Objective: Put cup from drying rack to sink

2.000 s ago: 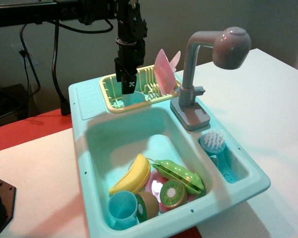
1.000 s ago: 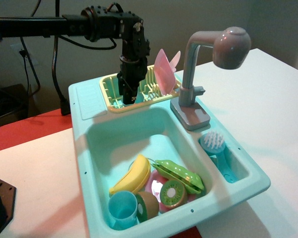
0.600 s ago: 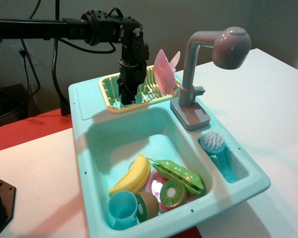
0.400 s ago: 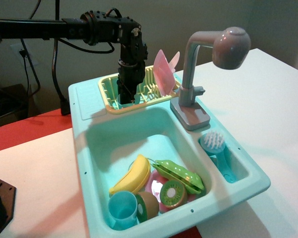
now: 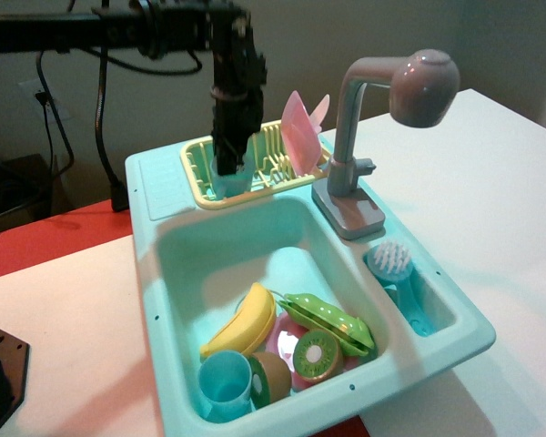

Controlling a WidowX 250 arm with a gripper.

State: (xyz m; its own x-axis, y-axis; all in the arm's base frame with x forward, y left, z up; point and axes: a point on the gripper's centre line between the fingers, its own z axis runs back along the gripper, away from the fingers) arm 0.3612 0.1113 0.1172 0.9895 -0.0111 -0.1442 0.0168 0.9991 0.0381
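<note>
The light-blue cup point(image 5: 231, 180) sits at the left end of the pale-yellow drying rack point(image 5: 195, 166), raised a little above its floor. My gripper point(image 5: 227, 162) comes straight down from above and is shut on the cup's rim; its fingertips are partly hidden by the cup. The turquoise sink point(image 5: 149, 273) has its deep basin just in front of the rack, with the grey faucet point(image 5: 382, 100) at its right.
A pink plate point(image 5: 300, 137) stands in the rack's right end. In the basin lie a second light-blue cup point(image 5: 224, 382), a banana point(image 5: 246, 323), a pea pod point(image 5: 332, 320) and a kiwi half point(image 5: 315, 355). A brush point(image 5: 391, 259) lies in the side tray.
My gripper went down into the rack's left end, closed on the cup, and has now risen a little with the cup in it.
</note>
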